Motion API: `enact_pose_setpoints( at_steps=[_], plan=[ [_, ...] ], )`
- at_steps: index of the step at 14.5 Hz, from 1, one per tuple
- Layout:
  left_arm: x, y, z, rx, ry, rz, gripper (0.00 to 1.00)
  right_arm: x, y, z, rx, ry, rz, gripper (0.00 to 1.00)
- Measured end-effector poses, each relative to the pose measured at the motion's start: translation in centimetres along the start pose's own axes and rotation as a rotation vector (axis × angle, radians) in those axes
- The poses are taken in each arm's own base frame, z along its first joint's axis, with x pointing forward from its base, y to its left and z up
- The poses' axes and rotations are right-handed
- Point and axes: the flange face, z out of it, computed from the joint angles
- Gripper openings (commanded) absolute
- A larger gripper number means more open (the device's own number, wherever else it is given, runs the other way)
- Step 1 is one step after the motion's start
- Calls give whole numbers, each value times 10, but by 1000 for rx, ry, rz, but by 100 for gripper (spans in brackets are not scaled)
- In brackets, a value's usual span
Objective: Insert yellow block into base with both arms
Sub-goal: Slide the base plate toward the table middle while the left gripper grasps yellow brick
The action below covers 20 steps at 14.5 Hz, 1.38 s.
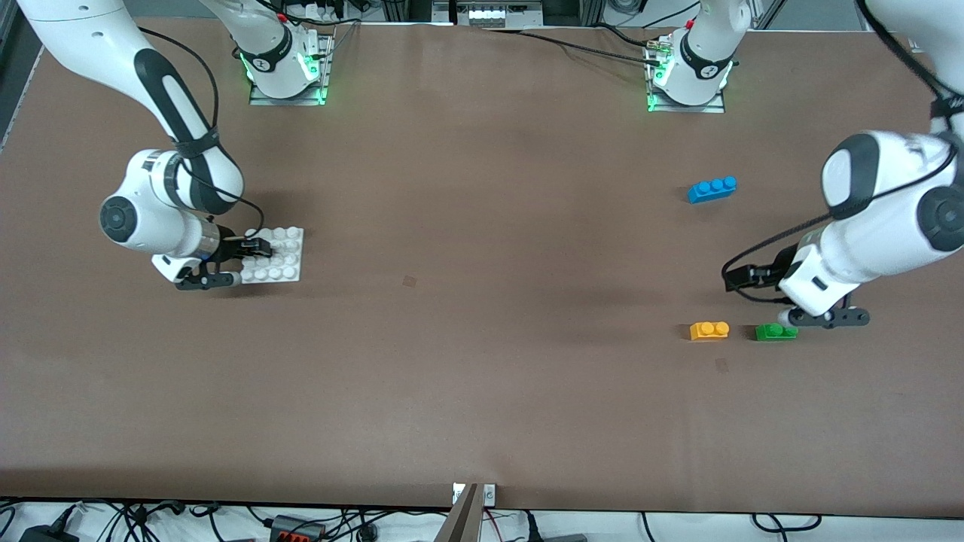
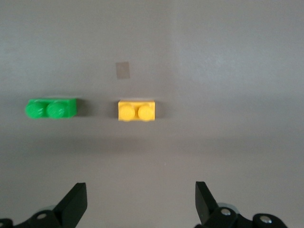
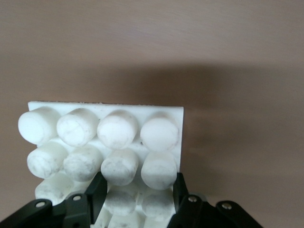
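Pincer, left (image 2: 137, 202): fingers spread wide with nothing between them; it hangs well above the surface (image 1: 482, 301) near the left arm's end, tips pointing down.
Pincer, right (image 3: 137, 192): fingers set down among the studs at one edge of the base (image 1: 282, 256), parted over halfway around two rows of studs; it looks like a grip on the plate, though I cannot tell whether the pads press firmly.
Yellow block (image 1: 709, 330): lies flat on the surface, studs up, just ahead of the left pincer's open gap in the left wrist view (image 2: 136, 110), not yet between the fingers. From the front it sits toward the right arm's side of the left pincer (image 1: 817, 318), apart from it.
Green brick (image 1: 775, 331): beside the yellow block with a gap between; from the front it lies right by the left pincer's fingers, so a careless descent could nudge it.
Blue brick (image 1: 712, 188): well apart, farther from the camera than both small bricks.
Why so held: the right pincer (image 1: 226, 263) likely holds the base so as to carry it over the surface; the wide left opening suits a straddle of the yellow block's short sides.
Stage: early, by my reading; the block is untouched and well apart from the base.
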Motion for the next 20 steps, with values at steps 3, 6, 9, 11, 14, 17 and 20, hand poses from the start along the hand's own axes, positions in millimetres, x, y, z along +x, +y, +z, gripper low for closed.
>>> enact_pose_setpoints(
  at_steps=[3,6,9,11,14,17,20],
  plan=[
    [11,-3,37,75,10,24,100,8,-59,7,21,-6,17,54],
    [16,5,60,118,18,35,100,16,-108,13,31,-11,-8,52],
    [22,3,67,111,41,32,100,23,-166,20,32,-15,-72,50],
    [28,0,76,103,59,27,100,25,-217,28,29,-12,-51,51],
    [32,-3,98,91,60,25,100,24,-296,40,35,-2,10,51],
    [33,-3,114,91,52,31,100,21,-349,48,46,7,59,51],
    [35,-4,118,118,63,59,100,20,-386,53,62,17,107,52]
  ],
)
